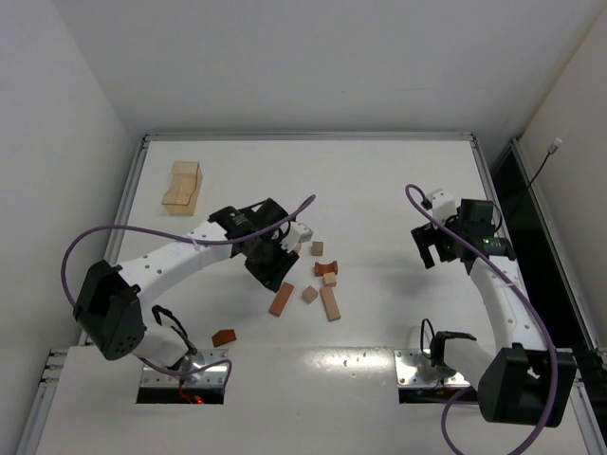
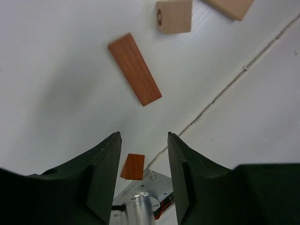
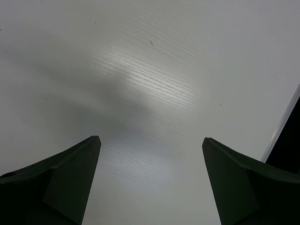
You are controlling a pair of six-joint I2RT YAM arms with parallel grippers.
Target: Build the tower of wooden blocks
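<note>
Several small wooden blocks lie loose mid-table: a reddish bar (image 1: pixel 281 299), a tan cube (image 1: pixel 310 294), a tan bar (image 1: pixel 330 303), a reddish notched piece (image 1: pixel 326 268) and a brown cube (image 1: pixel 317 248). A reddish wedge (image 1: pixel 224 336) lies apart near the front edge. My left gripper (image 1: pixel 271 273) is open and empty, hovering just left of the cluster. The left wrist view shows its open gripper (image 2: pixel 143 137), the reddish bar (image 2: pixel 135 69), the tan cube (image 2: pixel 174 16) and the wedge (image 2: pixel 132 166) farther off between the fingers. My right gripper (image 1: pixel 432 251) is open and empty over bare table (image 3: pixel 151 140).
A larger pale wooden tray-like piece (image 1: pixel 181 187) lies at the back left. The table seam and the left arm's base plate (image 2: pixel 154 180) show in the left wrist view. A dark gap runs along the table's right edge (image 3: pixel 293 140).
</note>
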